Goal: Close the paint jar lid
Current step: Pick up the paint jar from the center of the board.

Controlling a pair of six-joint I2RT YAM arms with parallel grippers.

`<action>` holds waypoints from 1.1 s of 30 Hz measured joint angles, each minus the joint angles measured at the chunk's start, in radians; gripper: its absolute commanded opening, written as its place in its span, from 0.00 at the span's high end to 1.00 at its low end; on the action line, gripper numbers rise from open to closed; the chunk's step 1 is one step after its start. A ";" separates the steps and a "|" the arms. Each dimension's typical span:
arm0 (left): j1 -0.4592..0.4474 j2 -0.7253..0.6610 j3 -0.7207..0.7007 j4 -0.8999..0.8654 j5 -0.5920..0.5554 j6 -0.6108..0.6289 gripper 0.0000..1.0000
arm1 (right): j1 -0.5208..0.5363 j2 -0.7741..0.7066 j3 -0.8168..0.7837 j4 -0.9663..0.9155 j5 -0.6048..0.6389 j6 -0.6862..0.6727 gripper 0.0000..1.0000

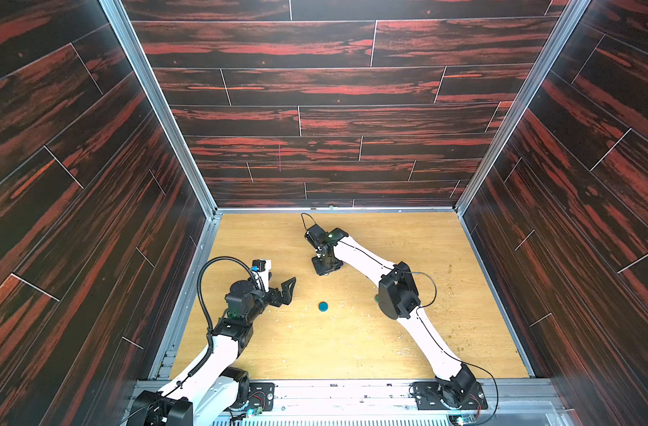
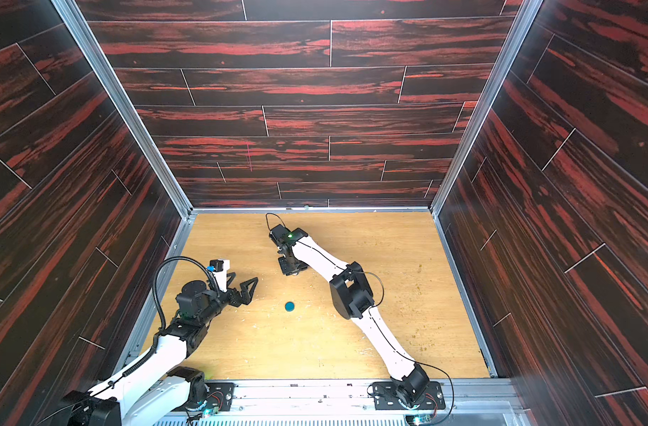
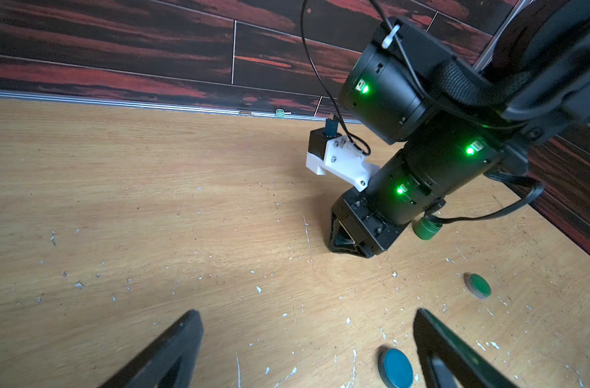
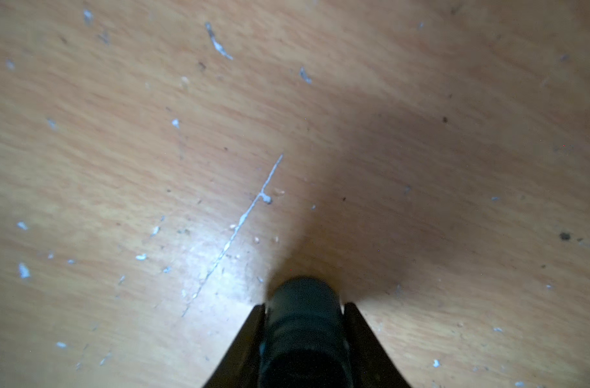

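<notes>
The right fingers [image 4: 251, 339] are closed on a small dark cylindrical paint jar [image 4: 303, 319], one finger against each side of it. The jar's long axis runs along the fingers and sticks out past their tips toward the pale wooden table [image 1: 389, 350]. This wrist view is too blurred to tell which end is the mouth, or whether the jar touches the table. The left fingers [image 3: 176, 346] are spread wide and hold nothing.

The round blue plastic lid [image 3: 396, 368] lies flat and loose on the table. In the left wrist view it shows just beside the inner face of one left finger (close to that side, not centred in the spread). In both top views the lid [image 1: 323, 306] [image 2: 289, 306] is near the left fingertips, ahead of them and off to one side. It lies apart from the jar, on the robot's side of the right fingers.

Since the right fingers are occupied, fetching the lid looks like the left arm's job. A flat disc has no long axis to line up with, so I would expect a pinch across its rim from above, then a carry outward to the jar.

Past the right fingers sit a small green jar [image 3: 426, 228] and a flat green disc [image 3: 477, 285], probably another colour's set.
</notes>
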 measured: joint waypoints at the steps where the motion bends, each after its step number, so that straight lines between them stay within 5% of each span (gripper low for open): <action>1: 0.000 0.000 -0.001 0.000 0.000 0.000 0.00 | 0.000 0.002 0.000 0.000 0.000 0.000 0.61; 16: 0.000 0.000 -0.003 0.008 -0.017 -0.012 0.00 | -0.002 0.002 0.002 -0.004 -0.008 0.000 0.67; 20: -0.016 0.004 -0.031 0.132 -0.018 -0.034 0.02 | -0.010 -0.011 0.002 -0.029 -0.020 -0.010 0.67; 33: -0.290 0.264 -0.051 0.491 -0.056 0.120 0.00 | -0.020 -0.445 -0.215 -0.049 -0.082 -0.038 0.68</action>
